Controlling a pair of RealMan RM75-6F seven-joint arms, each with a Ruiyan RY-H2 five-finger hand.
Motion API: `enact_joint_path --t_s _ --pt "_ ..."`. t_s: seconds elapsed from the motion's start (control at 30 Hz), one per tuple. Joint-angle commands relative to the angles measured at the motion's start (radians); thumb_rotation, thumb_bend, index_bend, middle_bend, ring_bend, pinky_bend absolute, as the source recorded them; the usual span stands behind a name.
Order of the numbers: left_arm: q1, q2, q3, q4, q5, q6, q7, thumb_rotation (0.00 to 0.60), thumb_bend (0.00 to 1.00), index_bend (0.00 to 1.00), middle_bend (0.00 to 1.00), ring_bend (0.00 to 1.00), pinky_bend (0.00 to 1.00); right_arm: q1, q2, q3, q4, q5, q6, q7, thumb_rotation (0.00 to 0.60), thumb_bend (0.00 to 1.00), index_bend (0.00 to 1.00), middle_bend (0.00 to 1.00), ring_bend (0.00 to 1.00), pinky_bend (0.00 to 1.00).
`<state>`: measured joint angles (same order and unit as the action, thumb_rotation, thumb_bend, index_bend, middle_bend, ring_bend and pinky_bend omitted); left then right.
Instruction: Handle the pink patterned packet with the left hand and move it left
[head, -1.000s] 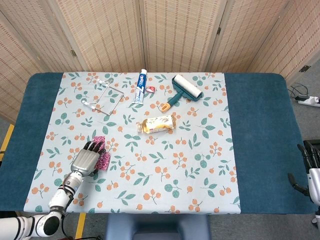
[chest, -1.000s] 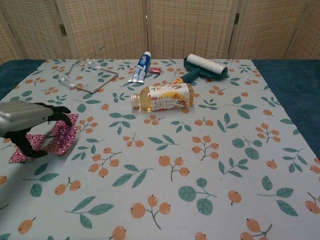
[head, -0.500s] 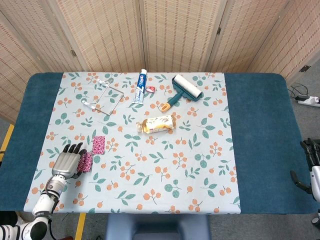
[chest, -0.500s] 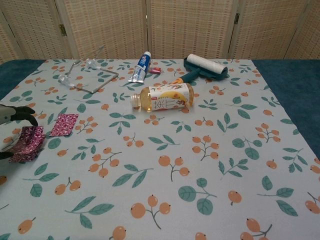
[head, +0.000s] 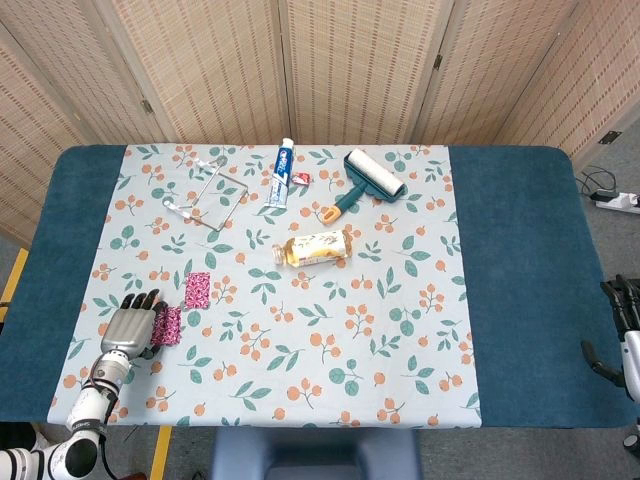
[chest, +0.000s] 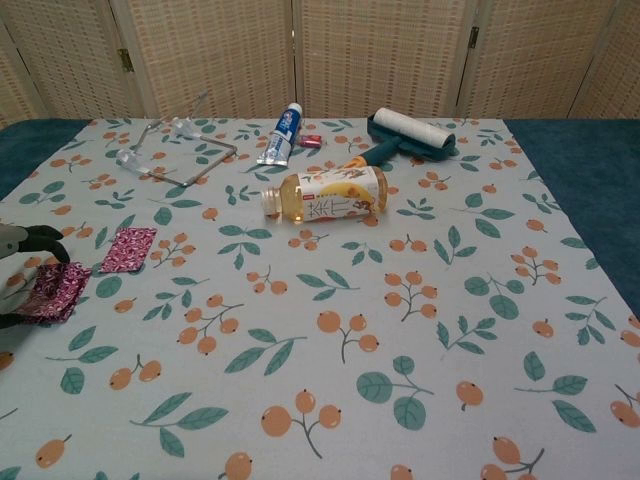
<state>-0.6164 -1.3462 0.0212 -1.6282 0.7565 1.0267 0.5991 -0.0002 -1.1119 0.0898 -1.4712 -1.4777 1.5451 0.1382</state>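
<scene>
Your left hand had its dark fingers closed on a pink patterned packet, holding it low over the floral cloth at the near left of the bench. A second pink packet lay flat on the cloth just right of and beyond the held one, apart from it.

The risk you faced was in the grip: the held packet seemed to be caught edge to edge between the fingers and thumb, so a quick sweep further left could have let it slip out or fold. If you had lowered it carelessly, it could have dragged on the cloth and rucked it, nudging the second packet.

The tea bottle lay well to the right of the held packet and beyond it, out of harm's way.

Your right hand hung off the bench's right edge, far right of the held packet; I could not tell how its fingers were set.
</scene>
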Motion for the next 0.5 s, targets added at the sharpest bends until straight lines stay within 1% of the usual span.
enact_joint_path --t_s 0.03,0.5 --pt "-0.004 -0.005 -0.002 0.005 -0.004 -0.004 0.006 0.600 0.36 0.19 0.00 0.00 0.00 -0.001 -0.001 0.000 0.001 0.001 0.000 0.000 0.600 0.37 0.00 0.00 0.00 0.00" --pt "-0.013 -0.017 -0.008 0.020 -0.040 -0.007 0.034 0.600 0.36 0.18 0.00 0.00 0.00 -0.002 -0.005 -0.002 0.003 0.003 -0.001 0.001 0.600 0.37 0.00 0.00 0.00 0.00"
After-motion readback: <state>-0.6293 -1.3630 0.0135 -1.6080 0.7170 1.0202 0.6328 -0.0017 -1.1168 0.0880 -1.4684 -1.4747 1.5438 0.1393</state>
